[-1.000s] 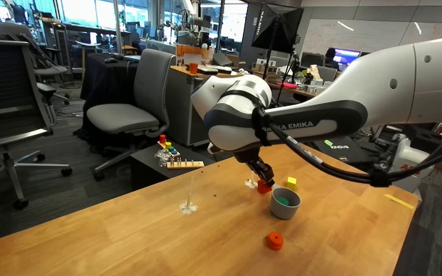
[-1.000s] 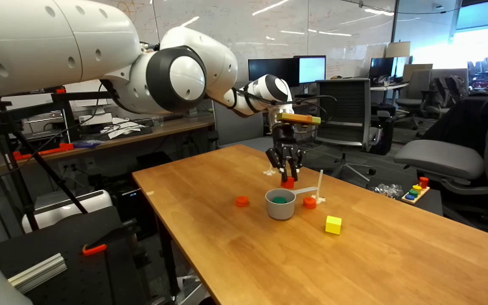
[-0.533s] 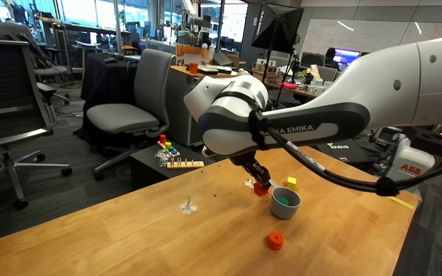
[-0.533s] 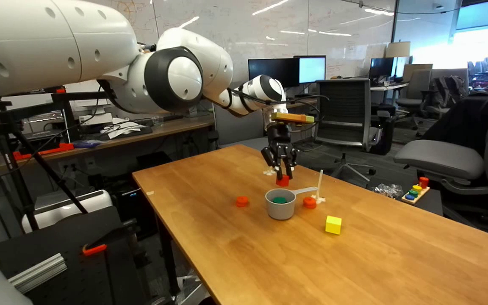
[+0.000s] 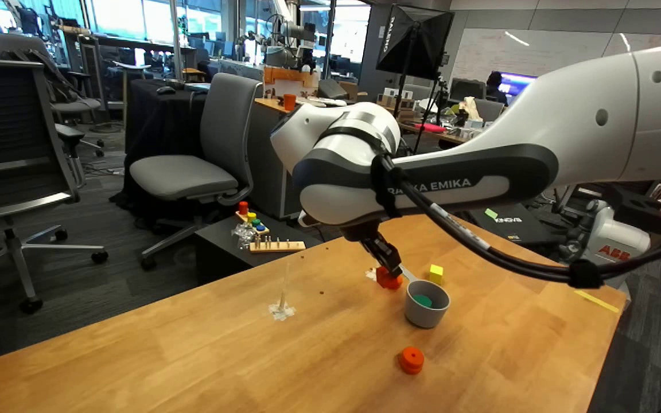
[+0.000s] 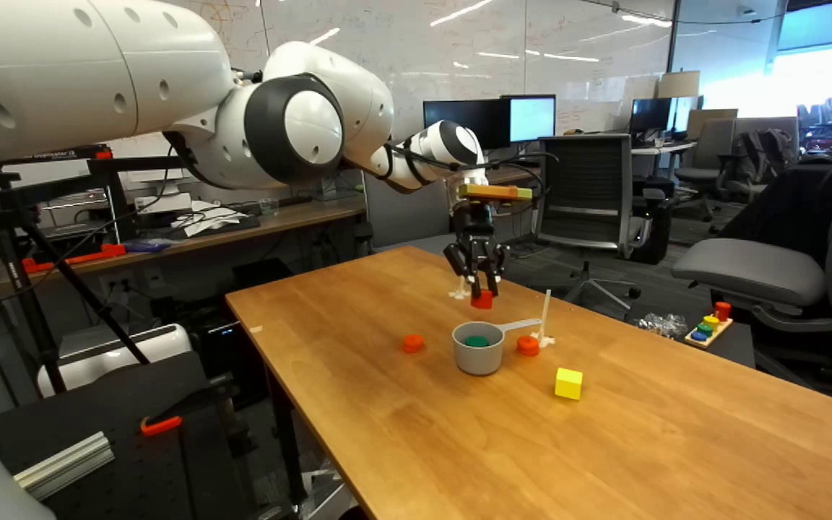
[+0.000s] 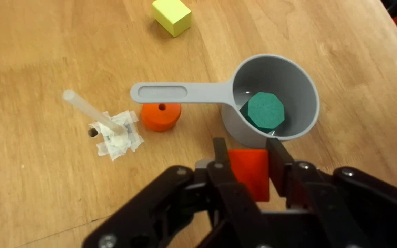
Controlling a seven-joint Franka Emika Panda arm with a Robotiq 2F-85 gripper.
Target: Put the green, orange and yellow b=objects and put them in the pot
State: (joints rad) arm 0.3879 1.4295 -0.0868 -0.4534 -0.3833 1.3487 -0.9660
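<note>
Tool [image 7: 247, 151]: gripping the red cube [image 7: 252, 175] near the pot [image 7: 291, 81].
Pot: green block [image 7: 265, 111] inside — if we cross too low, the cube could hit the side and tip it.
Handle [image 7: 198, 92]: juts out; a bump there could swing the pot.
Orange discs [image 6: 412, 344]: two, on the tabletop [image 7: 29, 86], as is the yellow block [image 7: 172, 17] — if orange means these, we may be holding the wrong piece.

The wooden table [image 5: 193, 355] carries an upright gray pot [image 6: 479, 361]. 1 orange disc [image 7: 160, 120] lies just beside the tape patch [image 7: 115, 148] at the foot of a pale rod [image 7: 88, 109]; 1 more orange disc [image 5: 411, 360] lies on the pot's opposite side. A yellow block [image 6: 568, 384] sits apart from the pot. In an exterior view, a 2nd rod [image 5: 284, 289] stands in a 2nd tape patch [image 5: 276, 314], and a yellow strip [image 5: 596, 301] lies near an edge.
</note>
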